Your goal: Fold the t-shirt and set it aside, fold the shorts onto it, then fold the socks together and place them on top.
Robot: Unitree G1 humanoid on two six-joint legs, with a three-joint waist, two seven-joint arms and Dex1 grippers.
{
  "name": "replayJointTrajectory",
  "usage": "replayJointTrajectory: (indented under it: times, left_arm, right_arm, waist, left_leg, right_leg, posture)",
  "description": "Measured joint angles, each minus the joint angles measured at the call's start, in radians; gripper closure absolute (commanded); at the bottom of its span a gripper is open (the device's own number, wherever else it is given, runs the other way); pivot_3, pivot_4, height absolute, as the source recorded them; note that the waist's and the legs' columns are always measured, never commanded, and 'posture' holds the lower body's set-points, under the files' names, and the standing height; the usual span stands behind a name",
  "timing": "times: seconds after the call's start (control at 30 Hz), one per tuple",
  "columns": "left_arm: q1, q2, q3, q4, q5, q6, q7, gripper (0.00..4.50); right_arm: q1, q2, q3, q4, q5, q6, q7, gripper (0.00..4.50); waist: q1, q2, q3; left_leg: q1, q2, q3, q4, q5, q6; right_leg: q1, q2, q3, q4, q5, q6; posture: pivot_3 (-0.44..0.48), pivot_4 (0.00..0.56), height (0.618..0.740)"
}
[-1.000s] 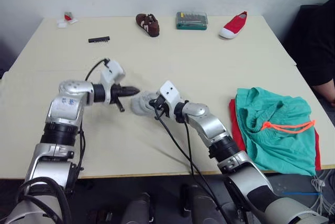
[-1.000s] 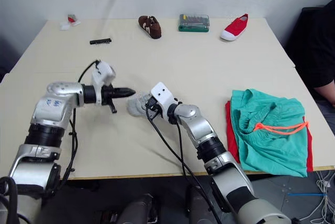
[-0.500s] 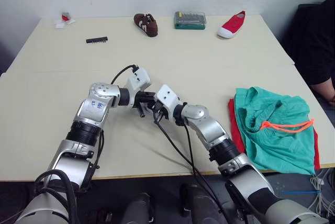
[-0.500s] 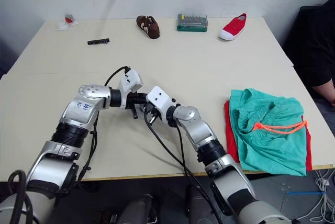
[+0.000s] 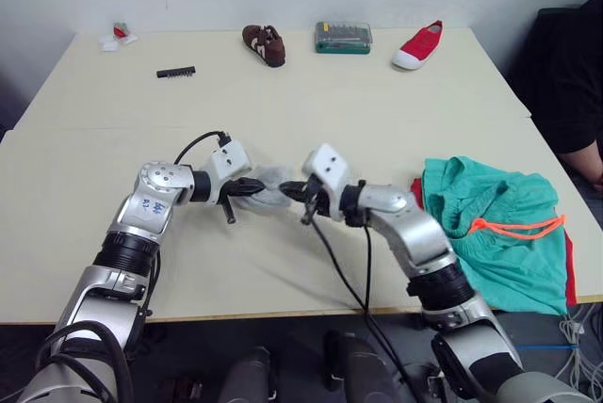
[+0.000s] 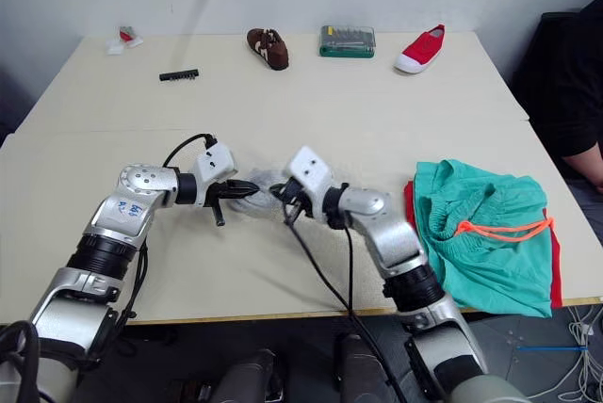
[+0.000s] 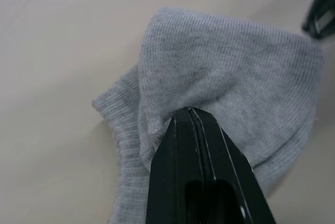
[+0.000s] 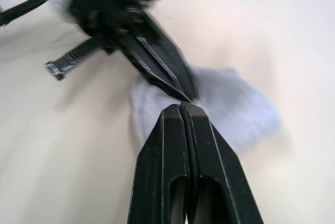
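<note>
The light grey socks (image 5: 275,177) lie bunched on the table's middle, between my two grippers. My left gripper (image 5: 254,188) is shut on their left side, and the cloth puckers at its tip (image 7: 189,111). From the right, my right gripper (image 5: 288,189) points at them with its fingers pressed shut, its tip (image 8: 180,107) at the socks' edge. I see no cloth between its fingers. The teal-green shorts (image 5: 499,229) with an orange drawstring lie at the right on the red t-shirt (image 5: 425,233), which shows as strips along their edges.
Along the far edge stand a brown shoe (image 5: 264,43), a green tool case (image 5: 343,37) and a red canvas shoe (image 5: 419,44). A black strip (image 5: 177,72) and small red-white bits (image 5: 115,36) lie at the far left. A person in black (image 5: 577,73) sits at the right.
My left gripper came in from the left and came down onto the socks with its fingers already shut. My right gripper drew back to the right, off the socks, which shifted slightly right.
</note>
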Motion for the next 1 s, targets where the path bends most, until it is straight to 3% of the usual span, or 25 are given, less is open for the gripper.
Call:
replayJointTrajectory:
  times: [0.1, 0.4, 0.47, 0.67, 0.7, 0.8, 1.0]
  left_arm:
    - [0.001, 0.006, 0.003, 0.019, 0.0, -0.022, 0.004, 4.5]
    - [0.007, 0.011, 0.012, 0.025, 0.0, -0.034, 0.006, 4.5]
    - [0.01, 0.012, 0.013, 0.023, 0.0, -0.034, 0.007, 4.5]
    - [0.015, 0.013, 0.019, 0.022, 0.0, -0.033, 0.01, 4.5]
    - [0.017, 0.016, 0.022, 0.021, 0.0, -0.033, 0.011, 4.5]
    - [0.022, 0.019, 0.027, 0.019, 0.0, -0.031, 0.016, 4.5]
    - [0.031, 0.019, 0.032, 0.0, 0.0, -0.023, 0.02, 4.5]
  right_arm:
    - [-0.003, -0.008, -0.082, 0.028, 0.058, 0.143, -0.023, 3.6]
    - [-0.149, 0.134, -0.299, 0.299, 0.218, 0.371, -0.139, 0.39]
    - [-0.189, 0.179, -0.351, 0.368, 0.251, 0.388, -0.173, 0.03]
    - [-0.264, 0.24, -0.39, 0.505, 0.279, 0.372, -0.229, 0.03]
    - [-0.275, 0.247, -0.39, 0.528, 0.28, 0.357, -0.232, 0.21]
    - [-0.286, 0.265, -0.39, 0.566, 0.279, 0.325, -0.251, 0.96]
    - [-0.276, 0.283, -0.357, 0.587, 0.279, 0.317, -0.252, 3.11]
  waist:
    - [-0.003, 0.0, 0.0]
    - [-0.009, 0.0, 0.0]
    - [-0.009, 0.0, 0.0]
    - [-0.016, 0.0, 0.0]
    - [-0.02, 0.0, 0.0]
    - [-0.027, 0.0, 0.0]
    - [-0.028, 0.0, 0.0]
  left_leg:
    - [0.0, 0.0, 0.0, 0.0, 0.0, 0.0]
    - [0.001, 0.001, 0.001, 0.0, 0.0, -0.001]
    - [0.001, 0.001, 0.0, 0.0, 0.0, -0.001]
    - [0.001, 0.001, 0.0, 0.0, 0.0, -0.001]
    - [0.001, 0.001, 0.0, 0.0, 0.0, -0.001]
    - [0.002, 0.001, 0.0, -0.001, 0.001, -0.001]
    - [0.002, 0.001, 0.0, -0.002, 0.001, -0.001]
  right_leg:
    - [0.0, 0.0, 0.0, 0.0, 0.0, -0.001]
    - [0.0, 0.0, 0.0, 0.002, 0.0, -0.001]
    - [0.0, 0.0, 0.0, 0.002, 0.0, -0.001]
    - [0.0, 0.0, 0.0, 0.004, 0.0, -0.001]
    - [0.0, 0.0, 0.0, 0.004, 0.0, -0.001]
    - [0.0, 0.0, 0.0, 0.004, 0.0, -0.001]
    - [0.0, 0.0, 0.0, 0.006, 0.0, -0.001]
  posture:
    - [0.0, 0.15, 0.74]
    - [0.0, 0.15, 0.74]
    - [0.0, 0.15, 0.74]
    - [0.0, 0.15, 0.74]
    - [0.0, 0.15, 0.74]
    - [0.0, 0.15, 0.74]
    - [0.0, 0.15, 0.74]
